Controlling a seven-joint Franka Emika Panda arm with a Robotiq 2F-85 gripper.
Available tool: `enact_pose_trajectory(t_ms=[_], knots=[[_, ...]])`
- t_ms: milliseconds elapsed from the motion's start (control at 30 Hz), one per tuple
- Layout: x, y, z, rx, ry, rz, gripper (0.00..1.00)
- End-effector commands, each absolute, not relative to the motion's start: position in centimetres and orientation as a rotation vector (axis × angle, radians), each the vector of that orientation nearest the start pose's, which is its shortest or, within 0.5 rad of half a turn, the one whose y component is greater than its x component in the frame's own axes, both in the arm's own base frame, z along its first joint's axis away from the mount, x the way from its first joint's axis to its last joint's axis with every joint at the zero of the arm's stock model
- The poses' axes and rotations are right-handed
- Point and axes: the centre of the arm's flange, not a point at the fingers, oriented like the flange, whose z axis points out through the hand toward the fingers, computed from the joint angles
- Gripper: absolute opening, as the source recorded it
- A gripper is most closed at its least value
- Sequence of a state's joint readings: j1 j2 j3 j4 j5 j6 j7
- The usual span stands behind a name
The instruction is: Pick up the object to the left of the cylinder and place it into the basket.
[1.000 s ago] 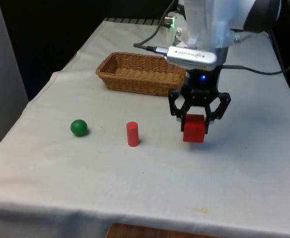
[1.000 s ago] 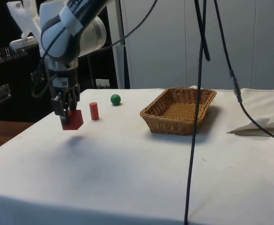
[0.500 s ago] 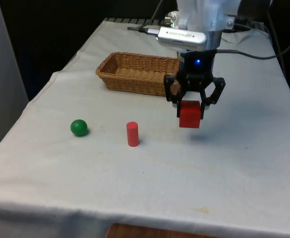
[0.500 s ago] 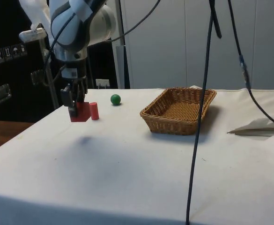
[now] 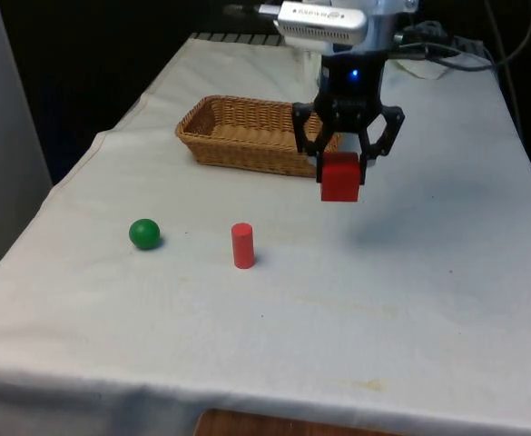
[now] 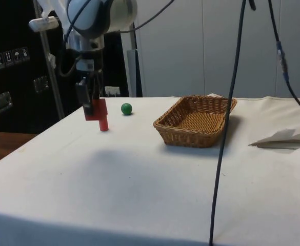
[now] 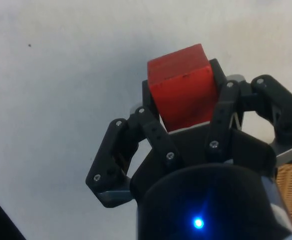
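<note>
I count one red cube [image 5: 341,176], and it is clear of the table, clamped between the two black fingers of the gripper [image 5: 343,163]. In the wrist view the cube [image 7: 182,86] sits squarely between the fingers [image 7: 154,131], with one finger pressed on each side. In the front view the cube hangs just off the basket's corner at the front view's right, above the cloth, not over the basket's opening. In the side view the cube [image 6: 96,109] hangs in front of the cylinder, partly covering it.

I count one basket [image 5: 198,138], woven wicker, shallow and rectangular, with nothing visible inside it. It stands on the far half of the table, and in the side view the basket [image 6: 166,132] lies well apart from the gripper [image 6: 93,102].

I count one cylinder [image 5: 242,245], red and upright, on the cloth nearer the camera than the basket. I count one ball [image 5: 144,233], green, on the cloth at the front view's left of the cylinder. The two are near each other but not touching. In the side view the ball [image 6: 126,108] lies beyond the cylinder [image 6: 104,124].

The table is covered by one white cloth [image 5: 410,300], slightly wrinkled, hanging over the near edge. Black cables [image 6: 231,107] hang across the side view. Behind the table the side view shows pale wall panels and dark cabinets.
</note>
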State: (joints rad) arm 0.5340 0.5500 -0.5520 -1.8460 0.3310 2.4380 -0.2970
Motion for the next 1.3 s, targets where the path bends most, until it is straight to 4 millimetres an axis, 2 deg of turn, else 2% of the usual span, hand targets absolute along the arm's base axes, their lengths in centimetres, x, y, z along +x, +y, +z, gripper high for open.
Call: enact_pose_trajectory(t_ms=[0,200,233,367,500,533,600,800,833,1000,1267], knots=[[64.9,1.6,28.1,-3.201,-0.209,-0.232,0.0],[63.6,1.0,29.3,-3.2,-0.233,-0.227,0.0],[63.9,1.1,29.2,-3.193,-0.228,-0.209,0.0],[62.6,0.7,29.7,-3.197,-0.246,-0.225,0.0],[61.7,0.7,29.6,-3.191,-0.248,-0.231,0.0],[62.1,0.6,29.5,-3.186,-0.243,-0.21,0.0],[61.0,0.4,29.5,-3.187,-0.25,-0.234,0.0],[59.4,0.0,29.6,-3.174,-0.261,-0.243,0.0],[59.8,0.0,29.4,-3.169,-0.255,-0.228,0.0],[58.1,-0.6,29.7,-3.163,-0.268,-0.246,0.0],[56.5,-1.2,29.7,-3.148,-0.285,-0.252,0.0]])
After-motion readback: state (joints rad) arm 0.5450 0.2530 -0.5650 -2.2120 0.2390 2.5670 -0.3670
